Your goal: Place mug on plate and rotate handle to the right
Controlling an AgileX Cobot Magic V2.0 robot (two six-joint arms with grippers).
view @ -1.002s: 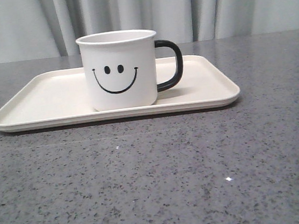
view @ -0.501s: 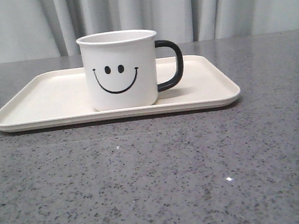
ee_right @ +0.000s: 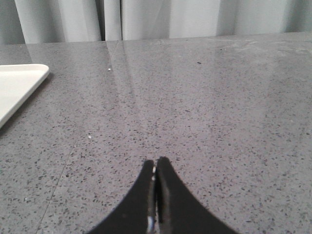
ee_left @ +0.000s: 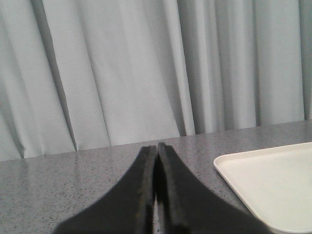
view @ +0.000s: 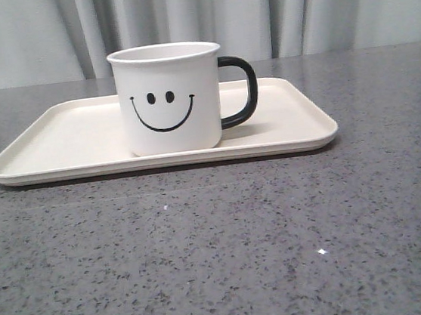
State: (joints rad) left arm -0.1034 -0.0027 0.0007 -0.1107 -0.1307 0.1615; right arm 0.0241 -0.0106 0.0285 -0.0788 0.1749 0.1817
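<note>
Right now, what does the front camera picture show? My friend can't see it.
A white mug with a black smiley face stands upright on a cream plate, its black handle pointing right. The plate sits on a speckled grey table, with pale curtains behind.

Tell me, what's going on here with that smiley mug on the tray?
Nothing is being handled right now. The mug stands upright on the plate, its black handle pointing to the right in the front view, so the job looks done. The left hand and the right hand are both shut and empty, off to either side of the plate above the grey table, touching neither mug nor plate.
</note>
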